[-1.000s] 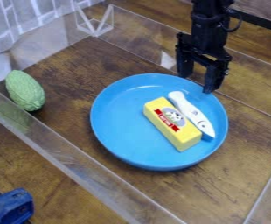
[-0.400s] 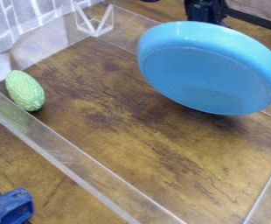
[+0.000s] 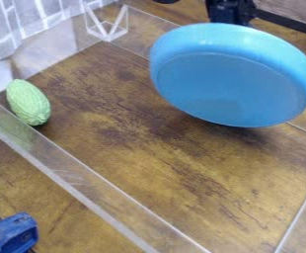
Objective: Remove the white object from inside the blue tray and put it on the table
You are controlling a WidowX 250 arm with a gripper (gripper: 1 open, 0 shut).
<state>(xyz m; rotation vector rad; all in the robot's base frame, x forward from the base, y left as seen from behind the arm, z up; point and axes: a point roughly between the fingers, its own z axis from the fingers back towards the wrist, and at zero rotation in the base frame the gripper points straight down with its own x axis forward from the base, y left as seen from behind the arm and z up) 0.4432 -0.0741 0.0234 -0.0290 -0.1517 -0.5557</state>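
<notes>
The blue tray [image 3: 235, 74] hangs tilted at the upper right, raised off the table [image 3: 142, 158] with its shadow on the wood below. The face turned toward the camera is bare blue. The white object is out of view. Only the dark body of my gripper [image 3: 231, 10] shows, at the top edge behind the tray's far rim. Its fingertips are hidden there, so I cannot tell whether they touch the rim.
A green oval object [image 3: 28, 102] lies at the left, by the clear acrylic panel [image 3: 63, 163] along the front edge. A clear triangular piece [image 3: 106, 20] stands at the back. Something blue [image 3: 8, 237] sits outside the panel at the bottom left.
A second ago the tray lay flat holding a yellow block and the white object, with the open gripper above it. Now it is up, tilted and bare, and has shifted to the right.
</notes>
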